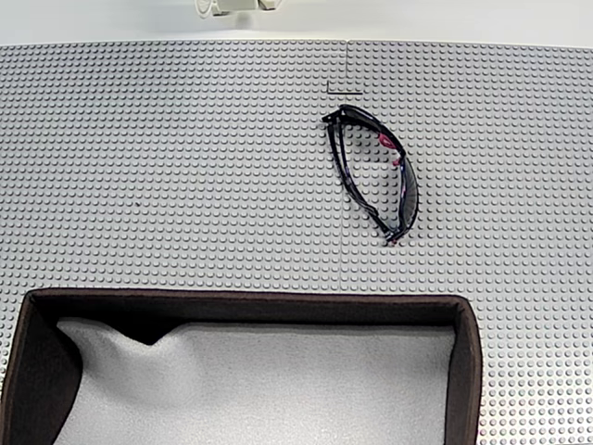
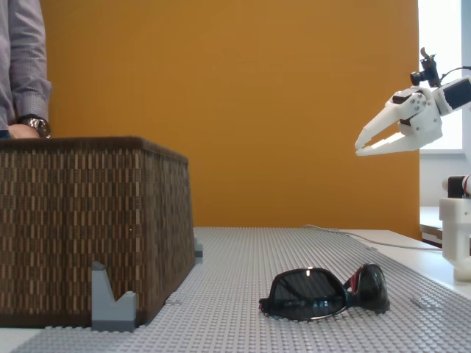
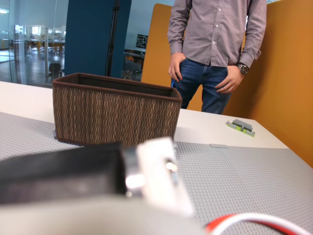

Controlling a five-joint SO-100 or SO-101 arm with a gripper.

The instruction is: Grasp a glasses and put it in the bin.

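Note:
The glasses [image 1: 375, 171] lie folded on the grey studded baseplate, right of centre in a fixed view, with a black frame, dark lenses and pink accents. From the side they rest upright on the plate [image 2: 324, 294]. The bin [image 1: 241, 298] is a brown woven box with a white lining, near the bottom edge of that view; it also shows at the left from the side [image 2: 88, 228] and in the wrist view [image 3: 117, 115]. My white gripper [image 2: 359, 149] hangs high above and to the right of the glasses, its fingers closed tip to tip with nothing held.
A person [image 3: 215, 44] stands behind the bin, hands at the pockets; a sleeve and wristwatch [image 2: 33, 125] show beside it. Grey brick brackets [image 2: 110, 301] brace the bin's corner. A small grey-green brick piece [image 3: 241, 126] lies on the table. Open baseplate [image 1: 167, 167] separates glasses and bin.

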